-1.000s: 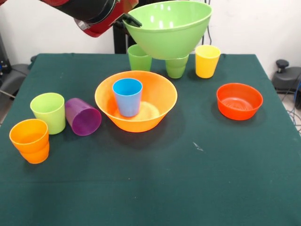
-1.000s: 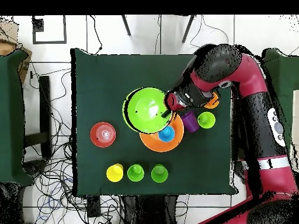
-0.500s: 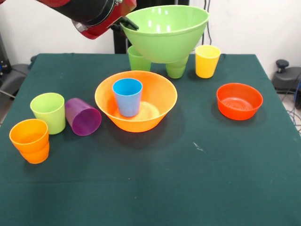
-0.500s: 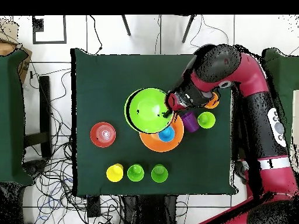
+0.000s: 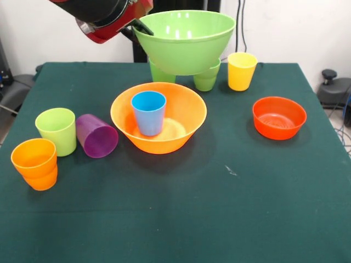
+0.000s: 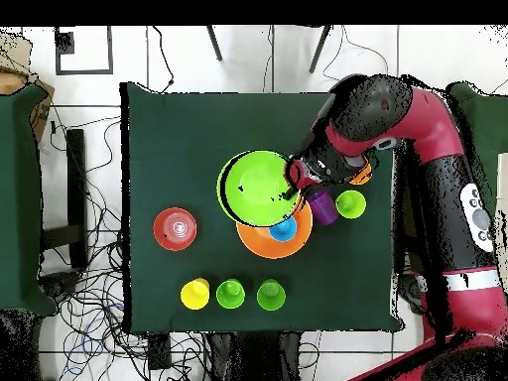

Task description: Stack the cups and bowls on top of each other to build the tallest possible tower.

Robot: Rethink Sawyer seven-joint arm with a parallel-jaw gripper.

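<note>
Near half of table is bare, w/ open room btwn orange bowl and red bowl. Lime cup, purple cup & orange cup crowd one side. Green bowl, held aloft, blocks way down to orange bowl's near edge.

Front camera: set across the dark green cloth-covered table, raised slightly and tilted down, close enough that the table fills nearly the whole width. The large glossy orange plastic bowl sits near centre; wall and cables show beyond it at the top.

Overhead camera: mounted high, looking straight down, much farther off (whole table plus surrounding floor, chair legs and cables fit in). Orange bowl again lies near mid-table.

The views are turned half round against each other: the small red-orange shallow plastic bowl lies right of the orange bowl from the front, left of it from overhead. Shared: most of the tabletop.
</note>
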